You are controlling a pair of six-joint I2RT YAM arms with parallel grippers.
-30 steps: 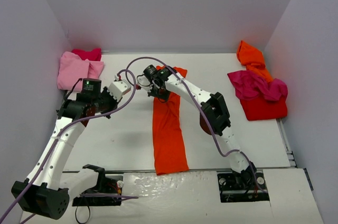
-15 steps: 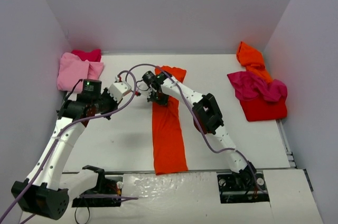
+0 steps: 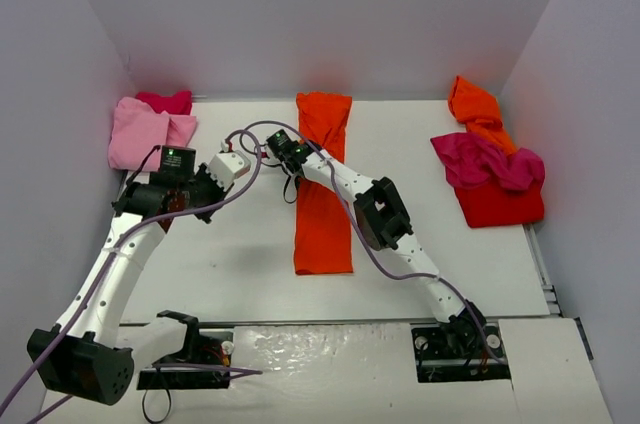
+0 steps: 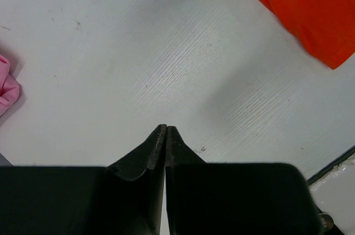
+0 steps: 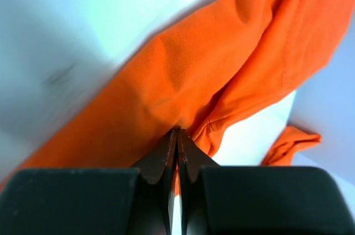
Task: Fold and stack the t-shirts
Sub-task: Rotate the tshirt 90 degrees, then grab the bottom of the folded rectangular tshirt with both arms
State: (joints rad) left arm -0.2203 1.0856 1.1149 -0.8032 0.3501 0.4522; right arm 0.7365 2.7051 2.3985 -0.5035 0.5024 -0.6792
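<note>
A long orange-red t-shirt (image 3: 322, 214), folded into a narrow strip, lies down the middle of the table, its far end against the back wall. My right gripper (image 3: 284, 149) is on the strip, about a third of the way from the far end. In the right wrist view it (image 5: 177, 131) is shut on a fold of the orange shirt (image 5: 166, 74). My left gripper (image 3: 243, 160) is just left of it, over bare table. In the left wrist view it (image 4: 166, 127) is shut and empty, with a corner of the orange shirt (image 4: 310, 8) at the upper right.
A pink and magenta pile of shirts (image 3: 150, 129) lies at the back left; its pink edge shows in the left wrist view (image 4: 5, 88). At the back right lie an orange shirt (image 3: 475, 109), a magenta shirt (image 3: 490, 164) and a red one (image 3: 500, 206). Walls enclose three sides.
The orange-red shirt has slid toward the back wall, its near end now farther from the arm bases. My right gripper pulled it along. The left gripper has barely moved.
</note>
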